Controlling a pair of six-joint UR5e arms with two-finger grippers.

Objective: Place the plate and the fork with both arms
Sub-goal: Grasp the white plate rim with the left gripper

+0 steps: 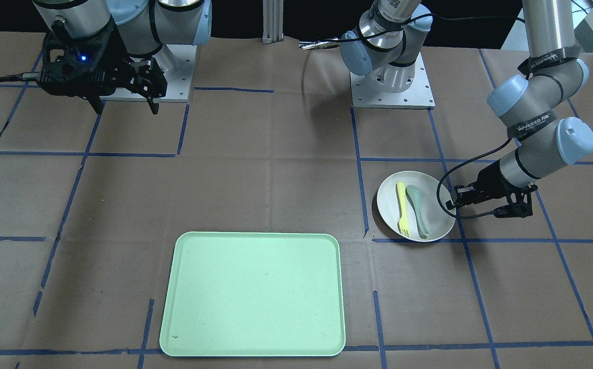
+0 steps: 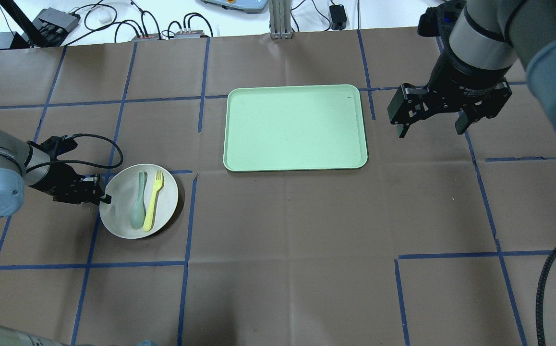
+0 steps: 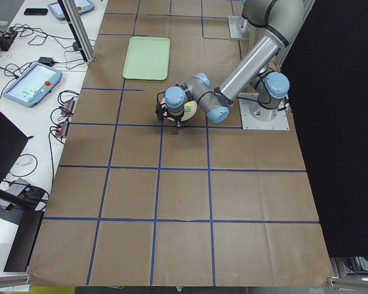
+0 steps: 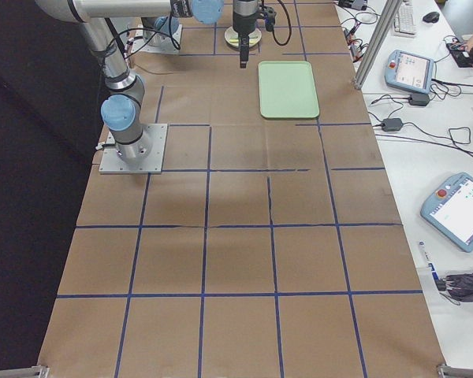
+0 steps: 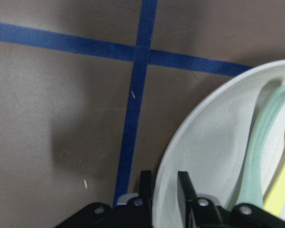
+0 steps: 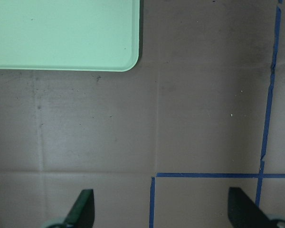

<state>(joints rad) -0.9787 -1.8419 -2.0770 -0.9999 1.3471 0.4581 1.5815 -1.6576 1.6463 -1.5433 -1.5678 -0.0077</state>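
Currently, the plate [image 2: 119,223]: it is sitting flat on the brown table [image 2: 307,240] on the robot's left side, well apart from the tray, with its rim overlapping a blue tape line [image 1: 506,240].
The fork [image 2: 154,199]: it is lying inside the plate, on the half nearer the tray, with its tines pointing away from the robot.
The spoon [image 2: 139,202]: it is lying in the plate just beside the fork, on the half nearer the left gripper, and its bowl is lying by the fork's handle end near the plate's robot-side rim.
The left gripper [image 2: 104,197]: it is reaching in low and angled steeply down from the plate's outer side. In the left wrist view its two fingers [image 5: 186,190] are straddling the rim, one outside and one inside, and are still closing on it, so it is not yet grasping the plate by its edge.
The right gripper [image 2: 432,129]: it is hanging above the table on the robot's right, just beside the tray's short edge and pointing downward. Its fingers are standing spread wide apart and are gripping nothing.
The tray [image 2: 295,127]: mint-green and rectangular, it is lying flat between the two grippers, toward the operators' side of the table.
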